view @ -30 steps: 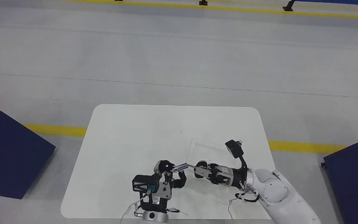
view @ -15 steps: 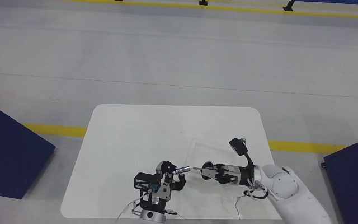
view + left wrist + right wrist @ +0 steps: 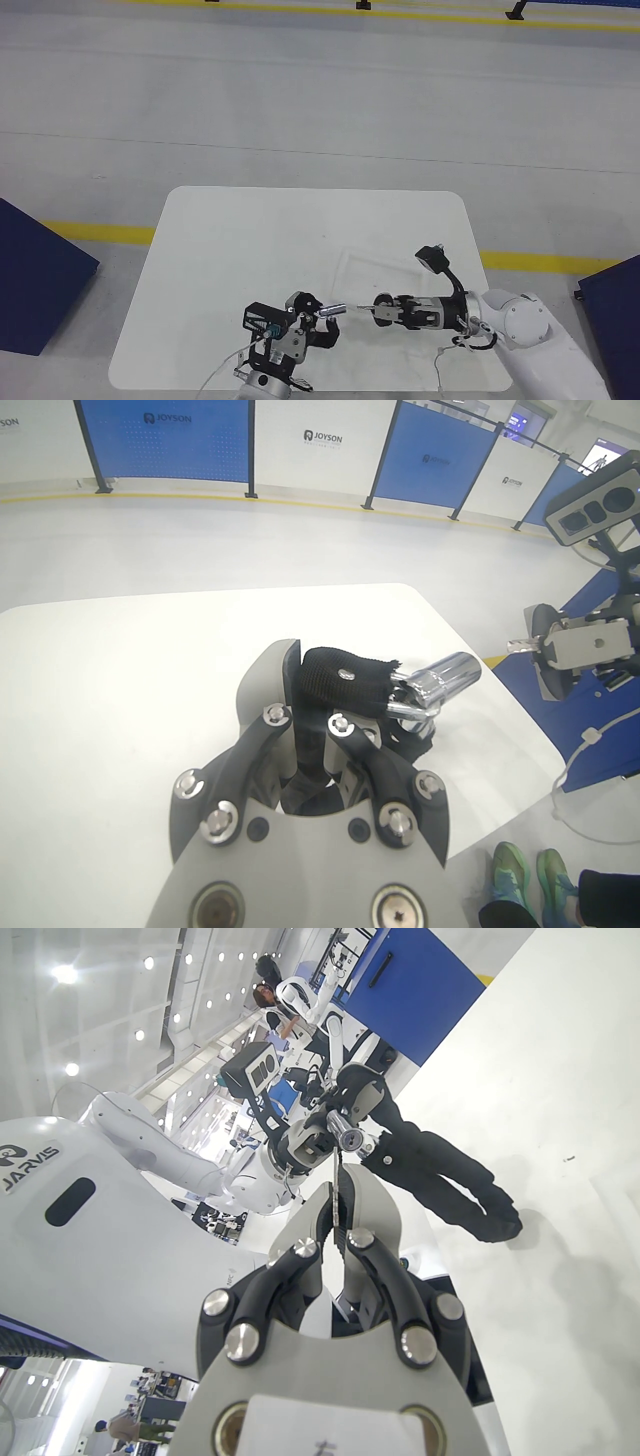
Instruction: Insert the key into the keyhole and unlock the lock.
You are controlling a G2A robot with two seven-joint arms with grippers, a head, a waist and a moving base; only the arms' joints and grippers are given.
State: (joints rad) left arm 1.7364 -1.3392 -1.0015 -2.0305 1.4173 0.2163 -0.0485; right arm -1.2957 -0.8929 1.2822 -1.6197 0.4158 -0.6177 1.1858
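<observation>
Currently key (image 3: 335,1175) pinched flat by right gripper (image 3: 339,1200); lock (image 3: 440,682) clamped in left gripper (image 3: 317,687), just ahead. Key judged thin, stiff, slippery; best held at bow.

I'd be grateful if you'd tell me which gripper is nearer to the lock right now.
Left. The left gripper is shut on the lock itself; the right gripper holds the key pointed at its chrome end, with a gap between.
</observation>
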